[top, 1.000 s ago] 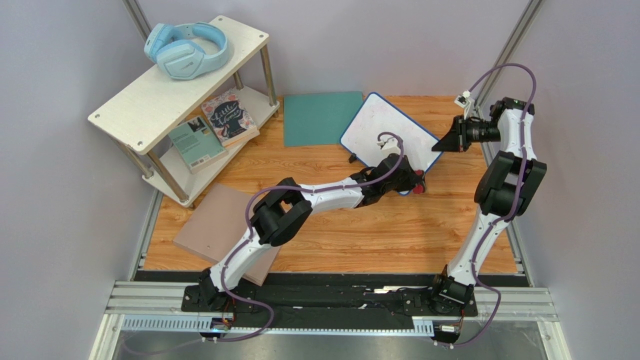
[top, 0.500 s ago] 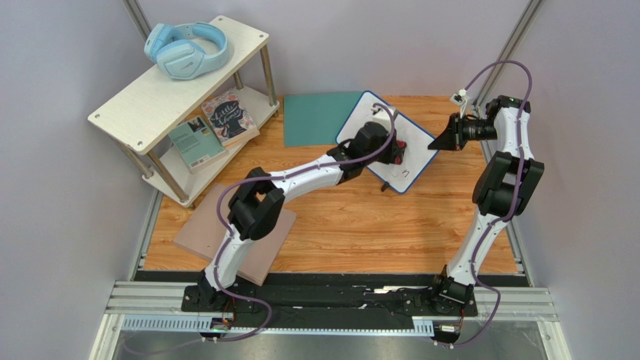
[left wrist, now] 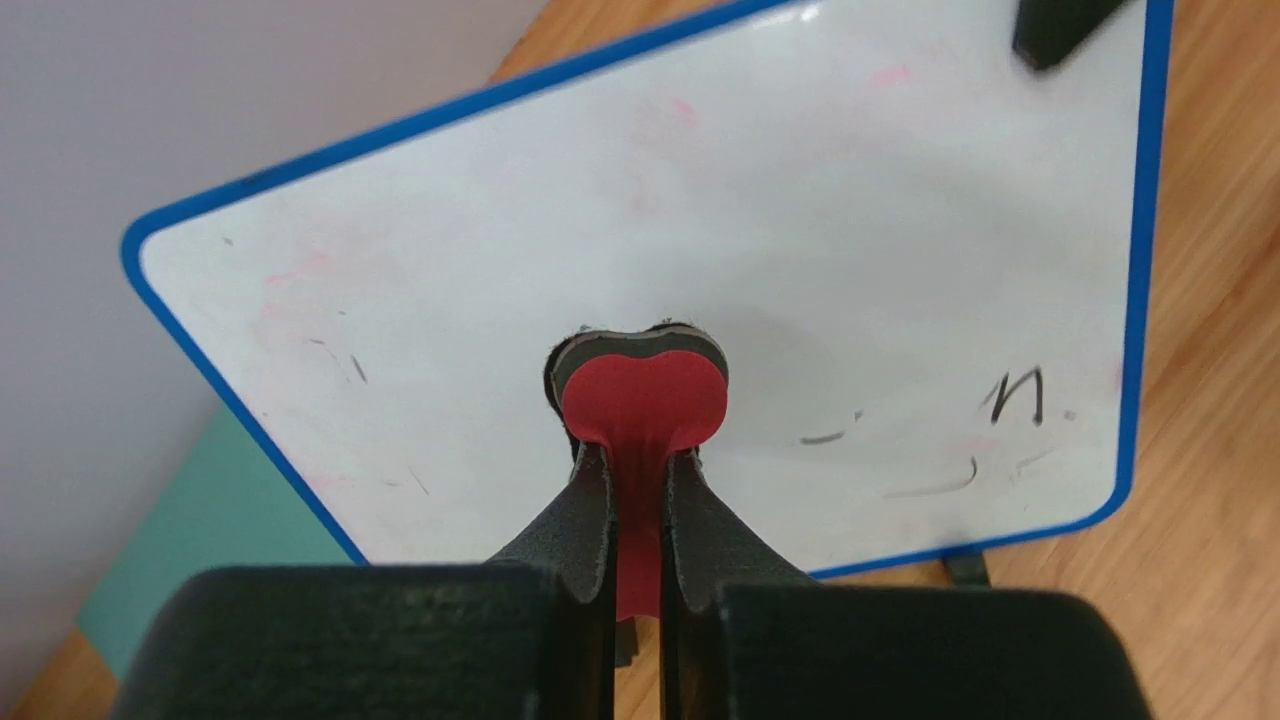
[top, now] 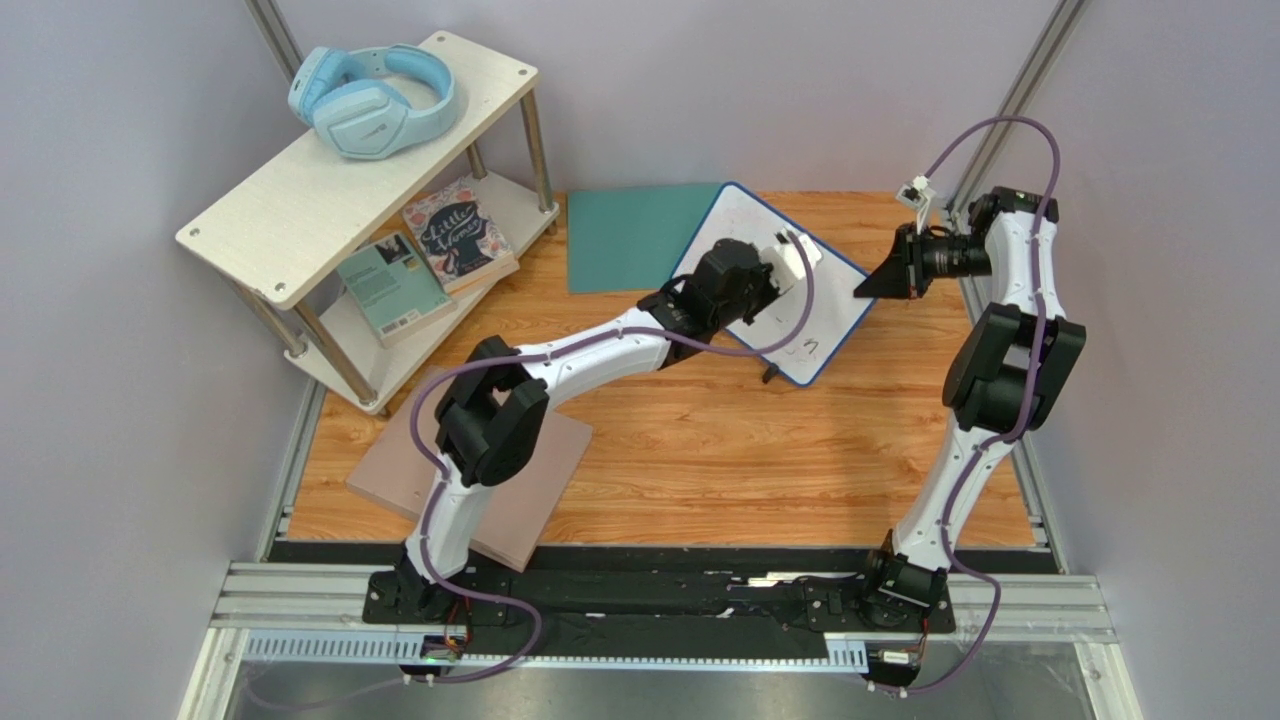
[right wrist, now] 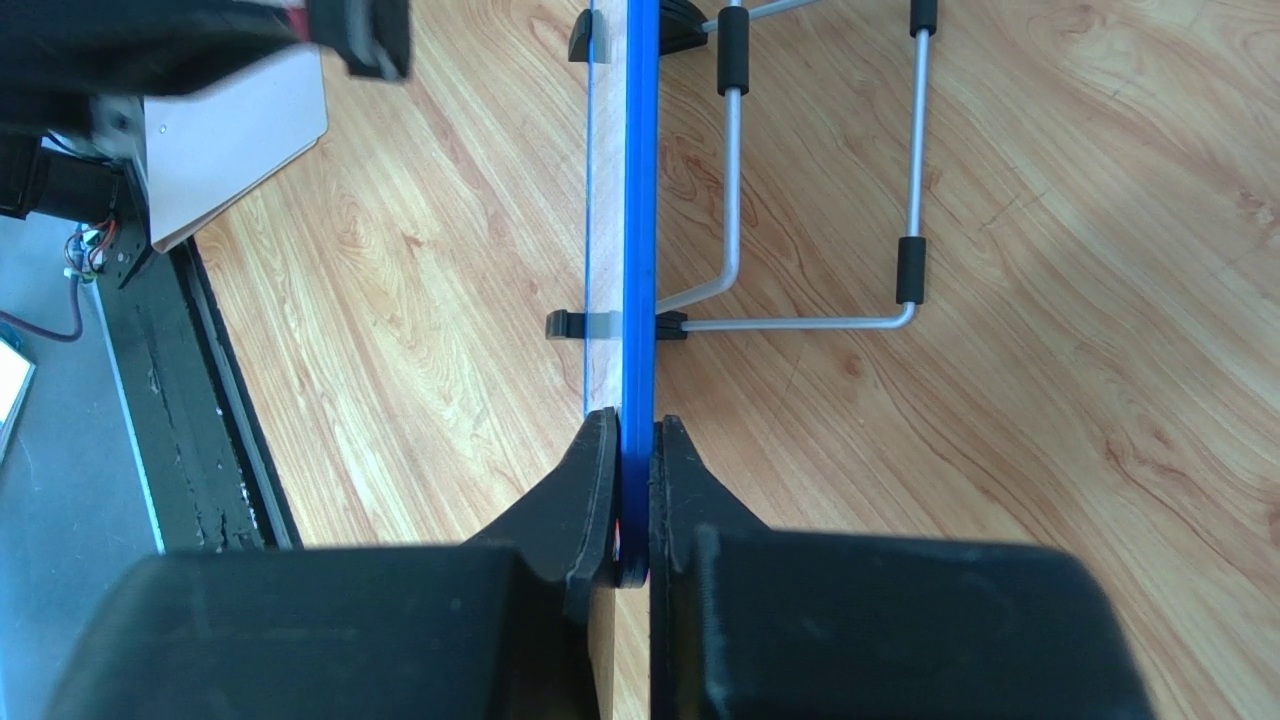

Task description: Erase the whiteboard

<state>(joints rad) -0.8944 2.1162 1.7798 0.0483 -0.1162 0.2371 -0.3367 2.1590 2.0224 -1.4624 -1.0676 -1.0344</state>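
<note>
- The whiteboard [top: 824, 318] is standing tilted at the back of the wooden table [top: 721, 450], beside a teal mat [top: 639, 233].
- The right gripper [right wrist: 634, 438] is pinching its blue edge.
- The left gripper [left wrist: 639, 477] is clamping a red eraser [left wrist: 643, 393] against the board's face.
- Dark marks [left wrist: 1014, 398] are showing near its lower edge.

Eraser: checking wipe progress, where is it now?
Left wrist view: the eraser is clamped in the left gripper at the whiteboard's middle, left of dark marks.

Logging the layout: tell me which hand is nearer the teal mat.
Left. The left hand holds a red eraser against the whiteboard, just right of the teal mat; the right hand clamps the whiteboard's far right edge, beyond it.
</note>
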